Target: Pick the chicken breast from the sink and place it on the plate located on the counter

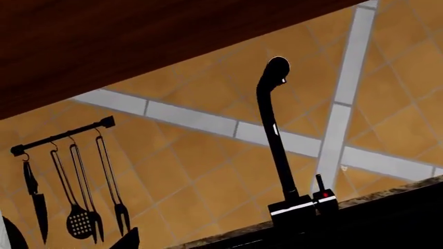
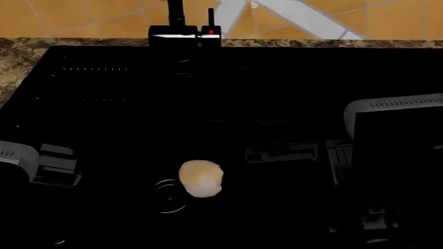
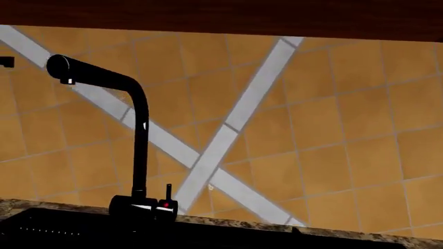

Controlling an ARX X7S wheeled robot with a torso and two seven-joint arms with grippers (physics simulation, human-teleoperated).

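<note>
The chicken breast (image 2: 201,178), a pale cream lump, lies on the floor of the black sink (image 2: 277,83), toward the front and left of centre. My right gripper (image 2: 282,152) hangs over the basin to the right of the chicken and apart from it. Its dark fingers merge with the sink, so I cannot tell how the jaws stand. My left gripper (image 2: 58,166) is at the basin's left side, well left of the chicken, and its jaws are just as hard to read. Both wrist views look at the back wall, not at the chicken. The plate is out of view.
The black faucet (image 2: 184,34) with a red dot stands at the sink's back rim. Speckled counter (image 2: 15,58) borders the sink at back and left. A rail of hanging utensils (image 1: 69,181) is on the tiled wall, under a dark wood cabinet (image 1: 104,36).
</note>
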